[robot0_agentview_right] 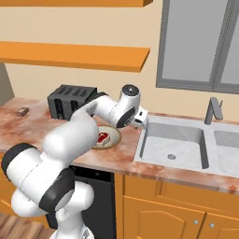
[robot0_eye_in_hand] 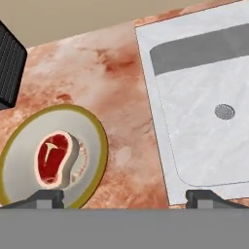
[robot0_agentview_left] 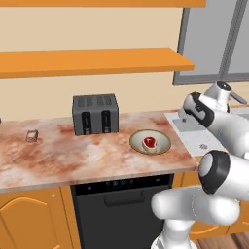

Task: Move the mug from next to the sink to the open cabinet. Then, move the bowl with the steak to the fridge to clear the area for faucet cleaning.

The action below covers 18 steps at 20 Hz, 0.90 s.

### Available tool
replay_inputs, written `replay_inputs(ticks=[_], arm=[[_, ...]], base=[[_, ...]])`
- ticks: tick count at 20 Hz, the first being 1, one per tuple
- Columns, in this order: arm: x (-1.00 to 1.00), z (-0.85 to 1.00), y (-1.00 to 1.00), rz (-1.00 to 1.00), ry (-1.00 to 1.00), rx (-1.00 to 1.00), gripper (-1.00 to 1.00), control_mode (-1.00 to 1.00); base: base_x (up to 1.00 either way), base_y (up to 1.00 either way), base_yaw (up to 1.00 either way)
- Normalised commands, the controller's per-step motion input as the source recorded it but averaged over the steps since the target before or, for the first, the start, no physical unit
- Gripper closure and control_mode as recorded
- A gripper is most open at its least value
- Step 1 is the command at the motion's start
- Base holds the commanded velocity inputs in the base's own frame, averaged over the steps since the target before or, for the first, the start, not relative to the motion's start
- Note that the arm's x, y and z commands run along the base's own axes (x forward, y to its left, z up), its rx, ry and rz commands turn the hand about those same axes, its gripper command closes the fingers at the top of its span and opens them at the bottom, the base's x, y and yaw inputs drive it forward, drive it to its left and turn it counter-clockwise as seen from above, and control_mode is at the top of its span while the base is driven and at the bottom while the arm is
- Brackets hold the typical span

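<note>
The bowl, olive-rimmed and cream inside, rests on the marbled counter just left of the sink. The raw red steak lies in it. My gripper hovers open over the counter strip between the bowl and the sink's left rim, holding nothing. In the right base view my arm covers part of the bowl. The grey faucet stands behind the sink. The mug, the open cabinet and the fridge are out of view.
A dark toaster stands behind the bowl to its left. A small object lies far left on the counter. Orange wall shelves hang above, a window over the sink, a dishwasher below.
</note>
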Motion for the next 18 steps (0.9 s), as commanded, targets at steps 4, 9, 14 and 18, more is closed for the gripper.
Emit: replay_inputs(ticks=[4, 9, 14, 18], arm=[[0.49, -0.57, 0.0, 0.0, 0.14, 0.28, -1.0, -1.0], [0.1, -0.4, 0.06, 0.0, 0.02, 0.05, -1.0, -1.0], [0.0, -0.6, 0.62, -0.02, 0.0, -0.06, -1.0, -1.0], [0.14, -0.36, 0.44, -0.04, 0.02, -0.04, -1.0, -1.0]], base=[[0.0, 0.0, 0.0], [0.0, 0.0, 0.0], [0.0, 0.0, 0.0], [0.0, 0.0, 0.0]])
